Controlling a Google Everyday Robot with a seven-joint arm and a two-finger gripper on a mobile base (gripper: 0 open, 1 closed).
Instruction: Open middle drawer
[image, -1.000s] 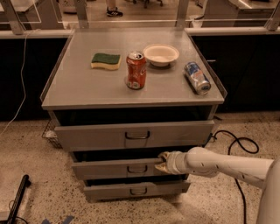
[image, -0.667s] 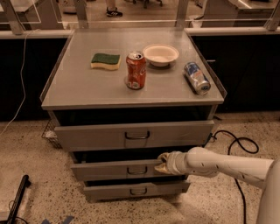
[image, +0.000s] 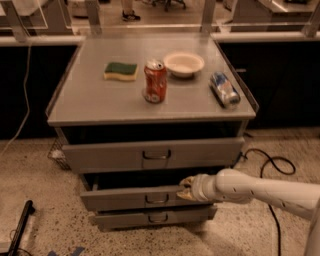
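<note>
While the cabinet top (image: 90, 105) carries: green-and-yellow sponge (image: 120, 71); upright red soda can (image: 155, 81); white bowl (image: 184, 64); blue can (image: 224, 89) on its side
Middle drawer (image: 125, 198): between top drawer (image: 100, 156) and bottom drawer (image: 125, 219); slightly out, dark gap above
Gripper (image: 186, 189): at the middle drawer's top edge, right of its loop handle (image: 156, 199); wide or narrow, cannot tell
Arm (image: 260, 190): white, from the right

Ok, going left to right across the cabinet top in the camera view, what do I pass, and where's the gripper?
Green-and-yellow sponge → upright red soda can → white bowl → blue can lying on its side. The gripper is lower, at the grey middle drawer's top edge.
</note>
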